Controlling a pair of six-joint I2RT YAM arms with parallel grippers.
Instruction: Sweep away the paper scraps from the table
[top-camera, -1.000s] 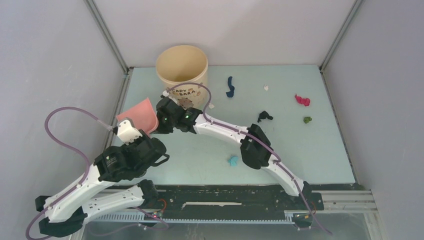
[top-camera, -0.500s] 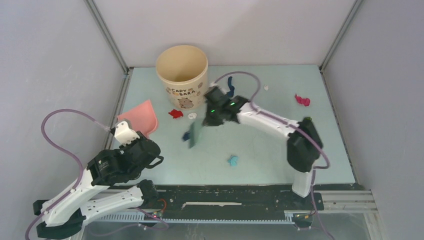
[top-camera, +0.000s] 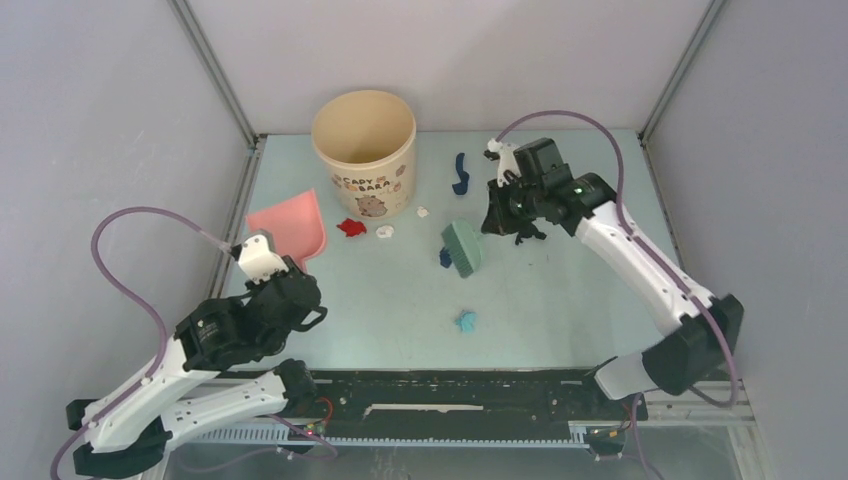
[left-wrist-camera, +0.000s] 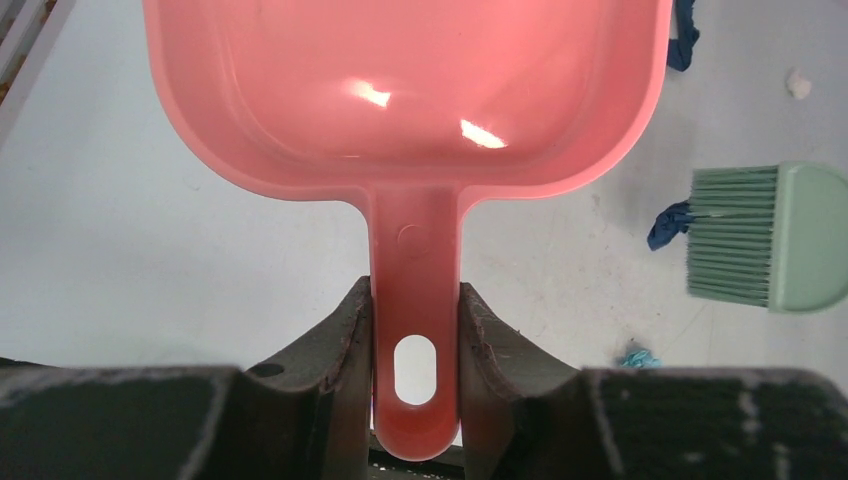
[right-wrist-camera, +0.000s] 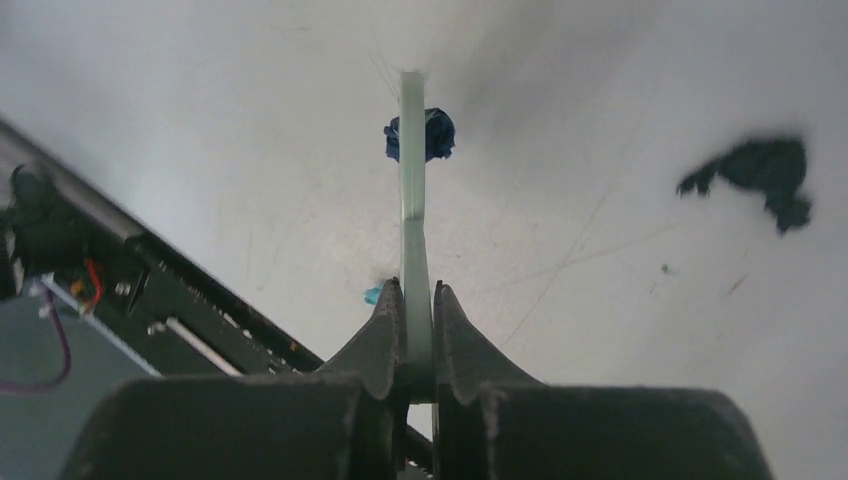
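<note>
My left gripper (top-camera: 262, 262) is shut on the handle of the pink dustpan (top-camera: 288, 228), which lies at the table's left; the wrist view shows the handle between the jaws (left-wrist-camera: 415, 330). My right gripper (top-camera: 497, 215) is shut on the grey-green hand brush (top-camera: 462, 247), seen edge-on in its wrist view (right-wrist-camera: 412, 230). The bristles touch a navy scrap (top-camera: 446, 258). A red scrap (top-camera: 350, 227) and two white ones (top-camera: 384, 232) lie near the cup. A teal scrap (top-camera: 465, 321) lies nearer the front. A black scrap (top-camera: 525, 237) sits under the right wrist.
A tan cup (top-camera: 364, 150) stands at the back left. A long navy strip (top-camera: 459, 173) lies beside it. The mint-green table (top-camera: 560, 310) has grey rails. The right arm (top-camera: 640, 265) crosses the right half and hides anything beneath it.
My right arm has swung from beside the dustpan to the back right, carrying the brush across to mid-table. The dustpan has shifted a little; red and white scraps came into view.
</note>
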